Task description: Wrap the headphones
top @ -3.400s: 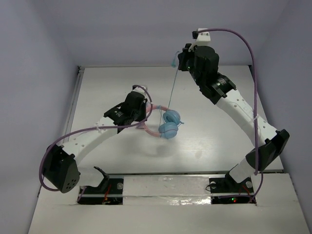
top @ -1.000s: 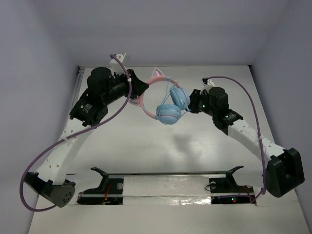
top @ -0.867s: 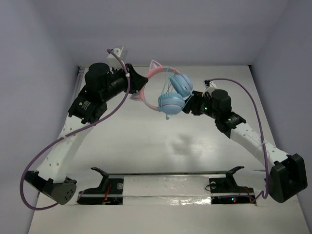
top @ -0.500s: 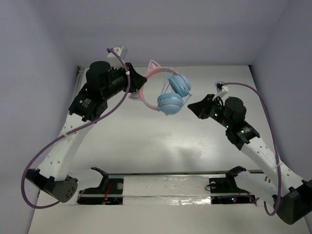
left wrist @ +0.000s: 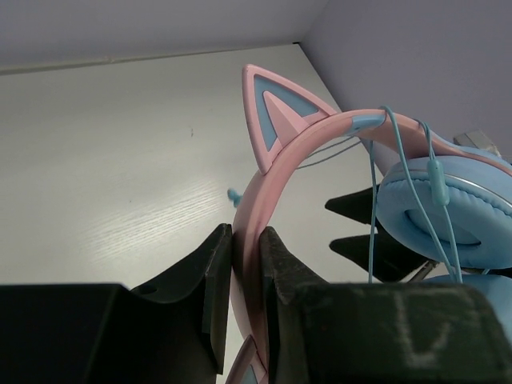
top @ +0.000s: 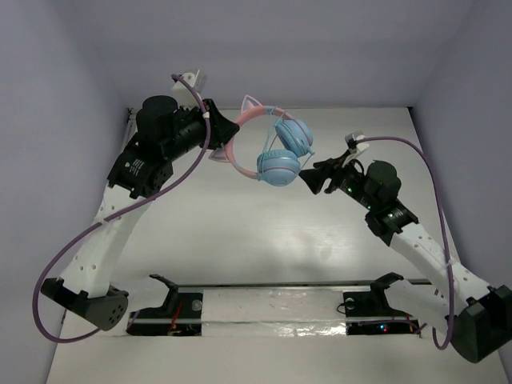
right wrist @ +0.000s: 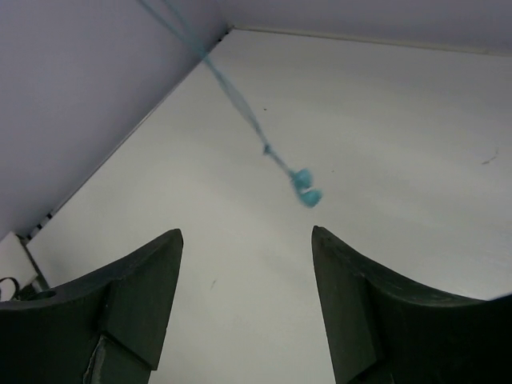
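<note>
My left gripper [left wrist: 245,246] pinches the pink headband [left wrist: 276,164] of the headphones [top: 272,150], holding them in the air above the white table [top: 240,232], with lavender walls [top: 320,48] around. My right gripper [right wrist: 246,232] is spread wide, gripping nothing, just beside the ear cups [top: 278,166]. The cable plug [right wrist: 305,189] dangles in front of it.

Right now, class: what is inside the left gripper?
The headphones' pink headband, clamped in the left gripper near a cat ear. The band's stretch between the fingers is plainly visible.
</note>
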Available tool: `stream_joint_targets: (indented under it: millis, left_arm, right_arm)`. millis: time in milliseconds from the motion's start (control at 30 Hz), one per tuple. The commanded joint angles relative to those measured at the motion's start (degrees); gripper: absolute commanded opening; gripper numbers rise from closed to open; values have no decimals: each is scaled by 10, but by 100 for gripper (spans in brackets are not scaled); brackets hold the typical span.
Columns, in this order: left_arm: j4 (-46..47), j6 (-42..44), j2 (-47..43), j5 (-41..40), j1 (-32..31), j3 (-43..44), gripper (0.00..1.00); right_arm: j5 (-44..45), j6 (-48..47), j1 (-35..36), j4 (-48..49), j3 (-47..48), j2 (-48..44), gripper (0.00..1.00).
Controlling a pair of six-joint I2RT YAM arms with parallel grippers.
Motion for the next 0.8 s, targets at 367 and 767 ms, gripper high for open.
stream_joint_targets:
  millis: [367,767]
  left_arm:
    - [27,-9,-17,14,2,31,0]
    - [25,-10,-20,11,2,41,0]
  right_arm:
    - [-193,21,54,200,48,193,81]
    - [-209,42,59,271,72,298,46]
